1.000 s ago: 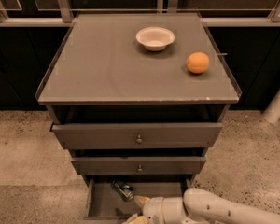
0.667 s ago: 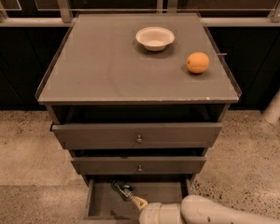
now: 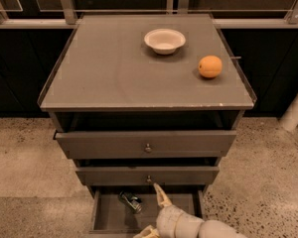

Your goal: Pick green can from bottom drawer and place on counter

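Note:
The green can [image 3: 130, 201] lies on its side on the floor of the open bottom drawer [image 3: 103, 216], toward the back left. My gripper [image 3: 153, 214] is over the drawer's middle, just right of the can and not touching it. It is open: one pale finger [image 3: 161, 196] points up toward the middle drawer's front, and the other finger [image 3: 145, 231] shows at the bottom edge. It holds nothing. The counter [image 3: 109, 73] is the flat grey-brown top of the cabinet.
A white bowl [image 3: 164, 40] and a round orange fruit [image 3: 210, 66] sit on the counter's far right part. The top drawer [image 3: 145, 144] and the middle drawer [image 3: 148, 175] stick out slightly above the bottom one. A white post [image 3: 295, 110] stands at the right.
My gripper has shifted a little to the right and up, away from the can, with its upper finger now raised toward the middle drawer's front. The can has not moved.

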